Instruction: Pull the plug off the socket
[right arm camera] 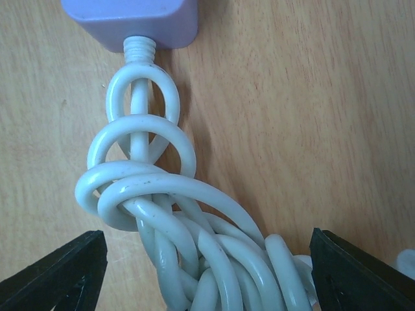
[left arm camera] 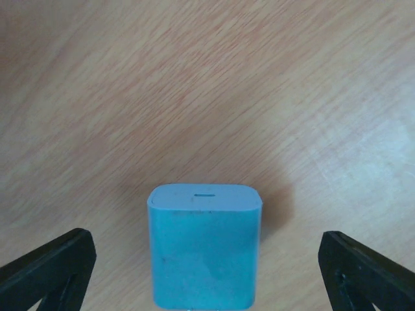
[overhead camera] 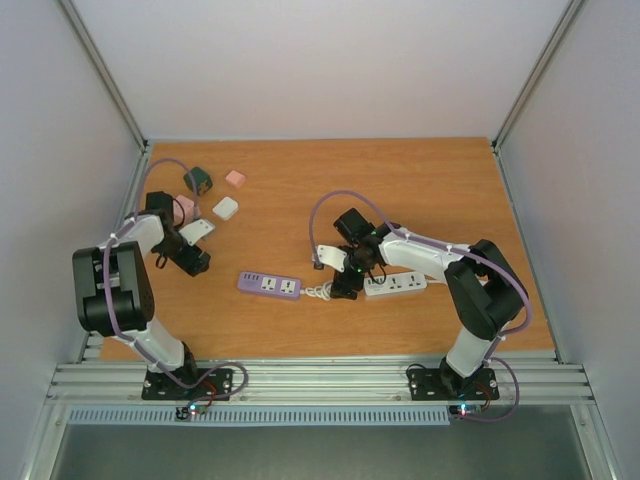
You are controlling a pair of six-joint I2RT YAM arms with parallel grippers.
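Plug (left arm camera: 204, 249) upright, port face up; socket strip (overhead camera: 270, 284) lies left-right.

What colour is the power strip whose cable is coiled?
The power strip is purple; best in right wrist view.

A robot lab cell. White panels (overhead camera: 300, 60) wall the table (overhead camera: 400, 170) from 9 to 3 o'clock. Aluminium rails (overhead camera: 330, 380) sit at 6.

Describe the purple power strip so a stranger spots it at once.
On the wooden table, look toward the near edge, around the middle. Two strips lie there, a bundled white cable between them. The purple power strip is the left one; the white power strip is the right one.
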